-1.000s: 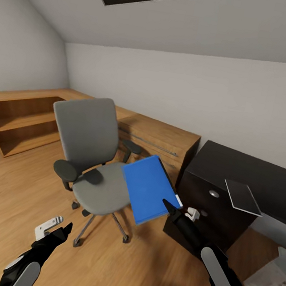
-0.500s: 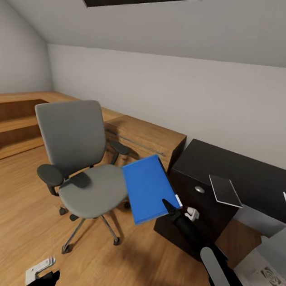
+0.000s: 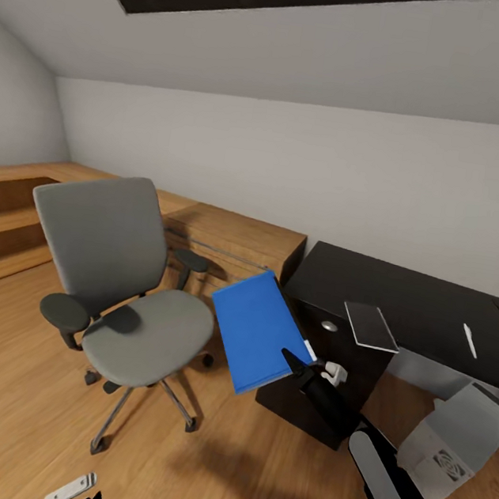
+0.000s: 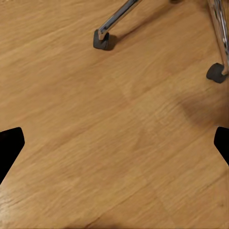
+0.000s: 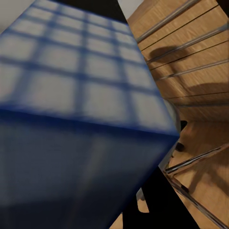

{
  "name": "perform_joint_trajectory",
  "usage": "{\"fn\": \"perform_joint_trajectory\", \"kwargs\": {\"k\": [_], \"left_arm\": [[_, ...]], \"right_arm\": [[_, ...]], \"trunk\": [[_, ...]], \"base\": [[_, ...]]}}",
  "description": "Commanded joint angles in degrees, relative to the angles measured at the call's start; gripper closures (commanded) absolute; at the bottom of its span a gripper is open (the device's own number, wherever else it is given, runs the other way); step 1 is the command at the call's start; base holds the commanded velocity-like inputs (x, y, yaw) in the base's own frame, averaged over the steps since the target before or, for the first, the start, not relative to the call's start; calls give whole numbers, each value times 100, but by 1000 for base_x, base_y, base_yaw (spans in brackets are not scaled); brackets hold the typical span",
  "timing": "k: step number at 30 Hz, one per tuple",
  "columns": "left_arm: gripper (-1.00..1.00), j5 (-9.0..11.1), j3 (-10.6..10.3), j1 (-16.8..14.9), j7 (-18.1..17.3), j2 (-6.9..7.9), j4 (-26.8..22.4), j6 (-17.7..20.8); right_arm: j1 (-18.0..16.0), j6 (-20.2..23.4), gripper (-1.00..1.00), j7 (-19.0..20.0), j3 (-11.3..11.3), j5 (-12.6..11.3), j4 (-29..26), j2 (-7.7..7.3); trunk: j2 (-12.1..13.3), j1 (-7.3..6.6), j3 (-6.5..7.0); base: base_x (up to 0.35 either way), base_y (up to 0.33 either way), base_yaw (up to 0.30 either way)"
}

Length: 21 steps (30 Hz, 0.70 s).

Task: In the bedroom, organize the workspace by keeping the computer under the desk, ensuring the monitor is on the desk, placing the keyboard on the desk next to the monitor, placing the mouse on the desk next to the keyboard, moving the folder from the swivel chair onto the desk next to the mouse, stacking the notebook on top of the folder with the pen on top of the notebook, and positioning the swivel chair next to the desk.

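As our head camera has swung right since 1 second ago, the right gripper still clamps the blue folder in the air between the swivel chair and the desk. Our left gripper's jaws seem spread above the floor.

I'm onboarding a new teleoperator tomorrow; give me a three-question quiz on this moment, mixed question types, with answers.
1. True or false: the flat bright blue folder lies on the grey upholstered swivel chair.
2. Which gripper holds the folder: A) left B) right?
3. Fill in: the thin white pen lies on the glossy black ___.

Key
1. False; it is held in the air beside the chair.
2. B, the right gripper.
3. Desk.
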Motion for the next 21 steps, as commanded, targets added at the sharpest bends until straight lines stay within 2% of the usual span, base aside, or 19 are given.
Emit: {"fn": "perform_joint_trajectory", "kwargs": {"k": [1, 5, 21], "left_arm": [[-100, 61, -41, -3, 45, 9, -4, -35], [-100, 71, -50, -3, 45, 7, 7, -60], [-100, 102, -37, -3, 45, 7, 212, -57]], "right_arm": [[-4, 34, 100, 4, 6, -62, -1, -4], [-4, 25, 100, 13, 6, -65, 4, 1], [-4, 70, 100, -20, 79, -79, 16, 53]], "trunk": [[-3, -1, -4], [-3, -1, -3], [639, -352, 284]], "base": [[0, 0, -36], [0, 0, -11], [0, 0, 0]]}}
